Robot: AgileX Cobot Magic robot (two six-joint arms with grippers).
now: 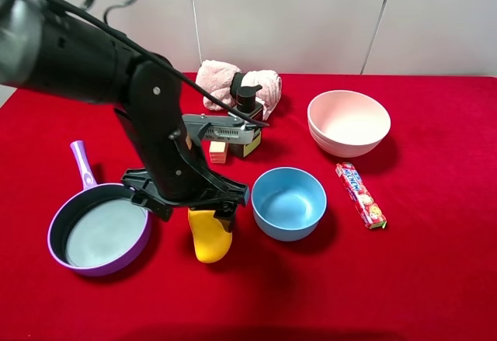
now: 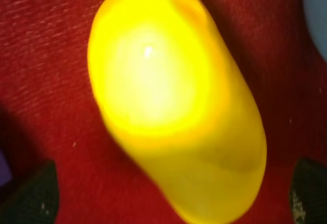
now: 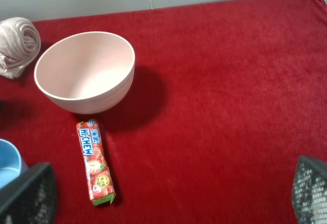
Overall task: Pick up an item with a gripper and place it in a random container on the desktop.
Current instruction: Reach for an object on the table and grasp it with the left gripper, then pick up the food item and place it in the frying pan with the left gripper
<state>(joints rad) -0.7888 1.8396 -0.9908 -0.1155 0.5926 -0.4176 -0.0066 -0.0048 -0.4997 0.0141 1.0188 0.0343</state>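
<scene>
We've got the smooth oblong yellow mango-shaped fruit (image 1: 210, 238) lying on the red velvety counter (image 1: 435, 279) between the purple frying pan (image 1: 53, 241) and the blue plastic bowl (image 1: 289, 203). The left tool (image 1: 192, 201) is spread wide over it, gripping nothing. It looks light, stiff and slick, so we'd pinch the fat middle. Farther right, the red candy stick (image 3: 96, 162) reads "HI-CHEW".

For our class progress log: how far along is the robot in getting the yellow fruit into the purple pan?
Done: the left gripper is lined up over the mango, with its jaws open on either side. In hand: the grasp itself. The mango lies on the red cloth, not yet gripped. Left: close, lift, carry it to the purple pan, which looks empty, and release.
</scene>
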